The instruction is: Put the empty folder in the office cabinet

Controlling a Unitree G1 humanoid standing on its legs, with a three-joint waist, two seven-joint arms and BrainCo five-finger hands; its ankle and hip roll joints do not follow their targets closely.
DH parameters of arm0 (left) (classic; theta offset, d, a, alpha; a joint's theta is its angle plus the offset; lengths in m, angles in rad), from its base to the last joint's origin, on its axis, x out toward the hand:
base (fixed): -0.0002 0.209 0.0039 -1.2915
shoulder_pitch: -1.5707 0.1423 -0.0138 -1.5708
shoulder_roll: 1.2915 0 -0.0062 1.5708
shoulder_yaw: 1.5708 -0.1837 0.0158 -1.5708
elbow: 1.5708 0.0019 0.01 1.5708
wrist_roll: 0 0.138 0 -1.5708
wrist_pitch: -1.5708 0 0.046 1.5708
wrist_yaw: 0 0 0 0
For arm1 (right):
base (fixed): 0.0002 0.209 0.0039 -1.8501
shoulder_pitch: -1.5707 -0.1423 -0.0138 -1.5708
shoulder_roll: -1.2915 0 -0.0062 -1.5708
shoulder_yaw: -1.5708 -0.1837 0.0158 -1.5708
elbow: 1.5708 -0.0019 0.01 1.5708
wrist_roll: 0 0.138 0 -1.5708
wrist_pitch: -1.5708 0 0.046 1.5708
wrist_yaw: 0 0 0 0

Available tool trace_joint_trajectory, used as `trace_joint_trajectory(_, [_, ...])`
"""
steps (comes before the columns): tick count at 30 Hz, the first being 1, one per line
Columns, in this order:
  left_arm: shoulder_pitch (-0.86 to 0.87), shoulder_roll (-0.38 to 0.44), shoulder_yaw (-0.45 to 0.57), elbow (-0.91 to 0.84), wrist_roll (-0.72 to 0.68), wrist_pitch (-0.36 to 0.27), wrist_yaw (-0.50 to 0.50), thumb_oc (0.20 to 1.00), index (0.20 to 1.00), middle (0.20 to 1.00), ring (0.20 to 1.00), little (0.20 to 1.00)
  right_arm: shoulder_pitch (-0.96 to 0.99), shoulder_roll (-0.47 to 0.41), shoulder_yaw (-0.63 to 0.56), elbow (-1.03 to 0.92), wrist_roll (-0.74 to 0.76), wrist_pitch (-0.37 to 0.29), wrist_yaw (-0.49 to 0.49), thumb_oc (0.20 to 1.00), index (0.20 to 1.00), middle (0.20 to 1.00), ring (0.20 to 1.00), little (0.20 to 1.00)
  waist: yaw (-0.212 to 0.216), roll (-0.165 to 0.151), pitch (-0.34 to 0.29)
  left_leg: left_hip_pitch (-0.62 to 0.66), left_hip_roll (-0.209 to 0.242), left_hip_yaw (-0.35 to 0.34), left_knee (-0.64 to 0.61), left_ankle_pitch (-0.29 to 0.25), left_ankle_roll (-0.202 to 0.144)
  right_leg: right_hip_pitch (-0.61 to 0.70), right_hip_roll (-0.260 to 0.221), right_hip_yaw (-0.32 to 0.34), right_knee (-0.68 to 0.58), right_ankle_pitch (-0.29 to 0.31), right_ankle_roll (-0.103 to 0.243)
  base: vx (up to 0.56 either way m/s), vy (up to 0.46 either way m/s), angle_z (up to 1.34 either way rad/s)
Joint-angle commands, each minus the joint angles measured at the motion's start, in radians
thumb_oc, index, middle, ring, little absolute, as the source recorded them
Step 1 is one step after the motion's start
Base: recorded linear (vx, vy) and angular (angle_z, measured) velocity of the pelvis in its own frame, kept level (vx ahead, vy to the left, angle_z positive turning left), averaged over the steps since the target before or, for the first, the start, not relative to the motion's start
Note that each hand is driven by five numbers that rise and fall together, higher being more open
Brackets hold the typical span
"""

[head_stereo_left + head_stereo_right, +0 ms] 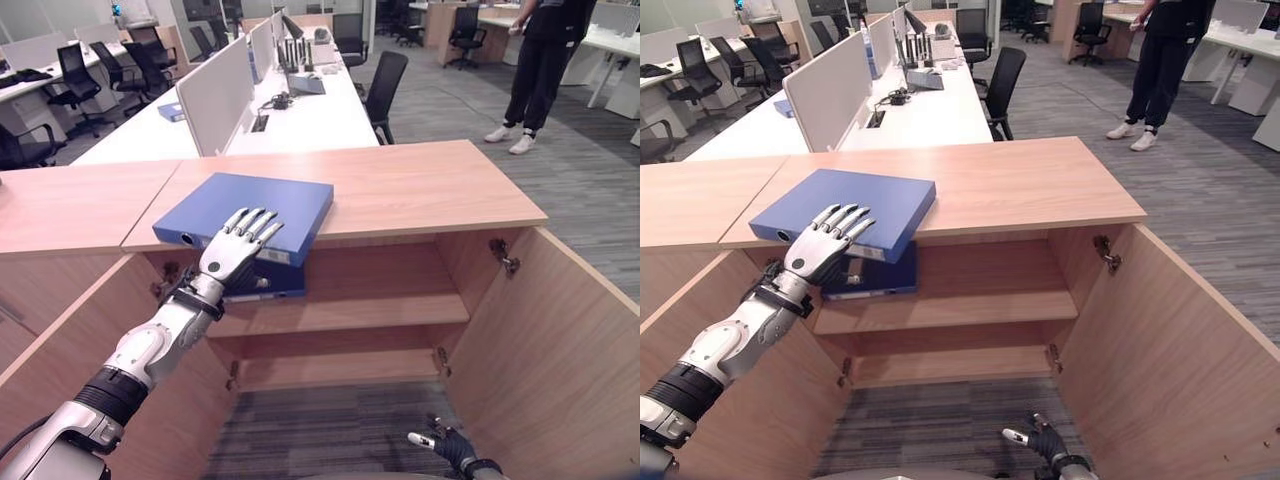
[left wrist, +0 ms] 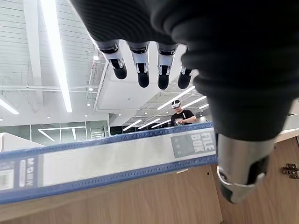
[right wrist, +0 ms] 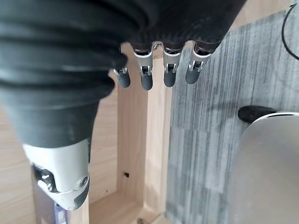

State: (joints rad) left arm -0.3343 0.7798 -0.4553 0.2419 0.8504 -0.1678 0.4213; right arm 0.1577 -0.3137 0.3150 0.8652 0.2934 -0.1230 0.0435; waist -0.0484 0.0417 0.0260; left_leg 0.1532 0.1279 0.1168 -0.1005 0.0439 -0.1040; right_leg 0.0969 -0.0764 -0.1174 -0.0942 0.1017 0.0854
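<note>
The left robot hand (image 1: pixel 232 248) reaches up and forward from the lower left, its fingers straight and spread just above the blue folder (image 1: pixel 250 210), gripping nothing. That folder lies on the wooden counter (image 1: pixel 420 190) atop the office cabinet (image 1: pixel 560 340), its near spine jutting over the front edge, above the left end of the upper shelf (image 1: pixel 370 310). A second blue folder (image 1: pixel 268 282) lies on that shelf just under it. Both cabinet doors stand wide open. The right robot hand (image 1: pixel 445 441) hangs low near the carpeted floor, fingers loosely straight and empty. Far to the right a person (image 1: pixel 540 60) stands beyond the counter, among office chairs (image 1: pixel 385 90) and white desks (image 1: pixel 310 115).
</note>
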Motion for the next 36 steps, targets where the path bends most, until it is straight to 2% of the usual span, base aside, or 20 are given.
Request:
trace_joint_trajectory(1, [-0.167, 0.011, -0.006, 0.048, -0.004, 0.023, 0.017, 1.0, 1.0, 1.0, 1.0, 1.0, -0.058, 0.015, 0.004, 0.008, 0.028, -0.033, 0.002, 1.0, 1.0, 1.0, 1.0, 1.0, -0.001, -0.036, 0.044, 0.035, 0.001, 0.009, 0.013, -0.079, -0.019, 0.083, -0.083, 0.025, 0.018, -0.148, 0.109, 0.04, 0.012, -0.07])
trace_joint_trajectory(3, [-0.176, 0.012, -0.012, 0.059, 0.0, 0.026, 0.016, 1.0, 1.0, 1.0, 1.0, 1.0, -0.058, 0.016, 0.0, 0.013, 0.034, -0.032, 0.003, 1.0, 1.0, 1.0, 1.0, 1.0, -0.003, -0.036, 0.046, 0.03, 0.002, 0.011, 0.013, -0.067, -0.018, 0.077, -0.083, 0.025, 0.02, -0.138, 0.107, 0.0, 0.009, -0.05])
trace_joint_trajectory(4, [-0.178, 0.011, -0.014, 0.068, -0.002, 0.028, 0.016, 1.0, 1.0, 1.0, 1.0, 1.0, -0.057, 0.016, -0.002, 0.014, 0.038, -0.032, 0.004, 1.0, 1.0, 1.0, 1.0, 1.0, -0.003, -0.036, 0.045, 0.037, 0.001, 0.011, 0.013, -0.08, -0.019, 0.085, -0.083, 0.026, 0.017, -0.148, 0.109, 0.0, 0.0, 0.0])
trace_joint_trajectory(12, [-0.203, 0.007, -0.023, 0.118, -0.007, 0.045, 0.018, 1.0, 1.0, 1.0, 1.0, 1.0, -0.056, 0.014, -0.007, 0.031, 0.048, -0.029, 0.005, 1.0, 1.0, 1.0, 1.0, 1.0, -0.008, -0.04, 0.044, 0.04, 0.001, 0.015, 0.013, -0.08, -0.02, 0.089, -0.081, 0.026, 0.017, -0.15, 0.109, 0.01, 0.001, 0.0])
trace_joint_trajectory(23, [-0.214, -0.004, 0.022, 0.171, -0.073, 0.069, 0.033, 1.0, 1.0, 1.0, 1.0, 1.0, -0.051, 0.031, -0.031, 0.091, 0.069, -0.014, 0.001, 1.0, 1.0, 1.0, 1.0, 1.0, -0.013, -0.044, 0.041, 0.042, 0.004, 0.023, 0.013, -0.076, -0.023, 0.088, -0.08, 0.028, 0.016, -0.151, 0.109, 0.0, 0.0, 0.0])
trace_joint_trajectory(36, [-0.233, -0.018, 0.027, 0.22, -0.107, 0.087, 0.044, 1.0, 1.0, 1.0, 1.0, 1.0, -0.057, 0.024, -0.04, 0.116, 0.057, -0.009, -0.009, 1.0, 1.0, 1.0, 1.0, 1.0, -0.022, -0.046, 0.045, 0.042, 0.005, 0.027, 0.013, -0.076, -0.024, 0.084, -0.077, 0.033, 0.019, -0.149, 0.108, 0.0, 0.0, 0.0])
